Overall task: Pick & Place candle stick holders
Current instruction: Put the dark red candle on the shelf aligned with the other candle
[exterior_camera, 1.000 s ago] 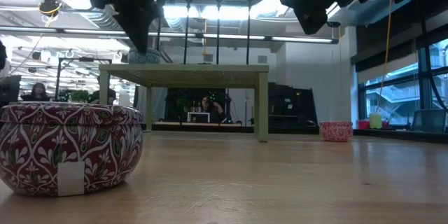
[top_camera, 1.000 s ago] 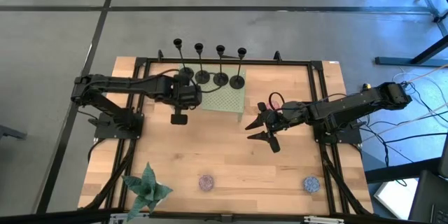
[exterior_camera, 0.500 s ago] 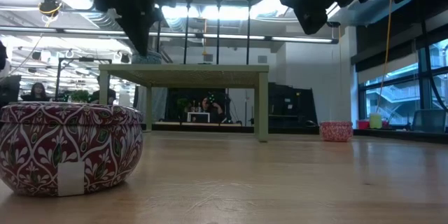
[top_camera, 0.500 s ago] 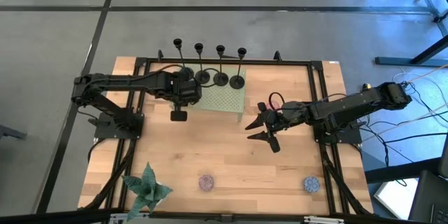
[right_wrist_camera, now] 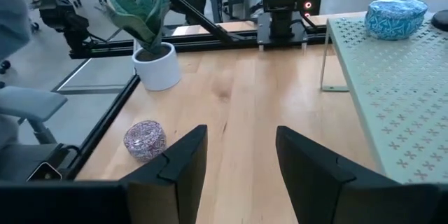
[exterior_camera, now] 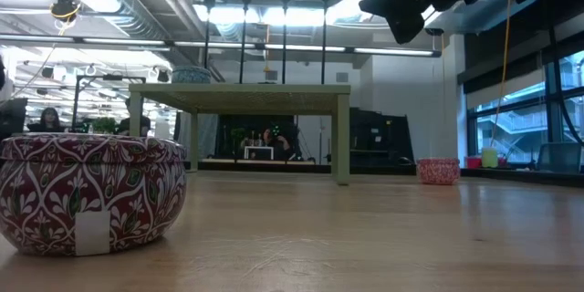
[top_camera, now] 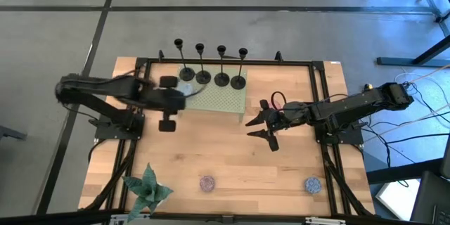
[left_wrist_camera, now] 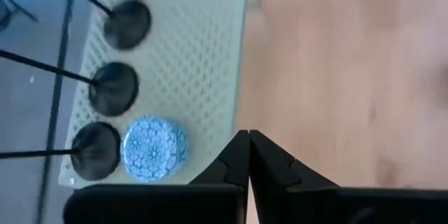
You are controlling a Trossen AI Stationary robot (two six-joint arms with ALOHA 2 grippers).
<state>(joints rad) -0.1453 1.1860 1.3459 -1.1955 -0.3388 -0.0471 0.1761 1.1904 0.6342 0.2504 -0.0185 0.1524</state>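
1. I judge the task is between picks: neither claw holds anything. All four candle stick holders (top_camera: 211, 77) stand in a row along the far edge of the pale green perforated stand (top_camera: 223, 98).
2. My left claw (left_wrist_camera: 248, 150) has its fingers pressed together, empty, and sits over bare bench (top_camera: 211, 148) just off the stand's left side, near the blue patterned tin (left_wrist_camera: 152, 148).
3. My right claw (top_camera: 259, 125) hangs with fingers partly open, empty, over the bench right of the stand.
4. Next, I think my left claw must open and move toward the small patterned tin on the bench's near side; the stems stand near each other, so a neighbour could get knocked.
5. The holders are black and look like metal: a round flat base, a thin tall stem, a small cup on top. They look top-heavy to me.
6. The stand is a pale sheet punched with small crosses on thin legs; the bench is light wood grain.
7. A leafy plant in a white pot (right_wrist_camera: 155, 66) and a small patterned tin (right_wrist_camera: 144, 138) sit on the bench's near side.
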